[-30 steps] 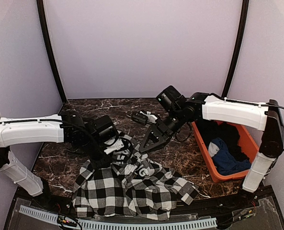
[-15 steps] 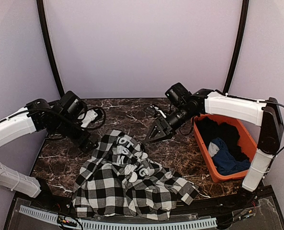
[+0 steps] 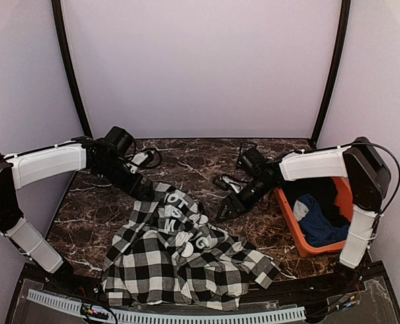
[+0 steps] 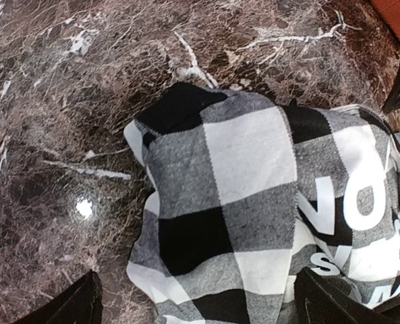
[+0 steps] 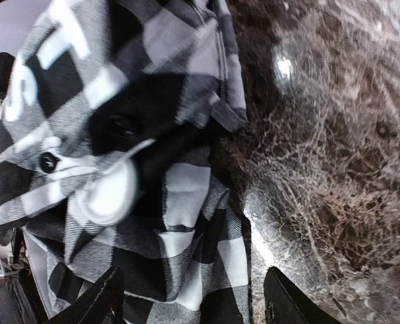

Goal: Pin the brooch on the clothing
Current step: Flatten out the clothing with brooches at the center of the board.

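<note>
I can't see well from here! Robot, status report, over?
Left hand, right hand open, empty. Checked shirt crumpled on table. Orange bin aside, right.

The top camera looks down from behind my bases over the whole table (image 3: 186, 158). My two wrist cameras look down close, past my fingertips (image 4: 71, 307), each onto the checked shirt (image 4: 247, 175) and marble.

Shirt (image 4: 240, 175): white block ltrs, partly legible, "NO", "S"
</note>
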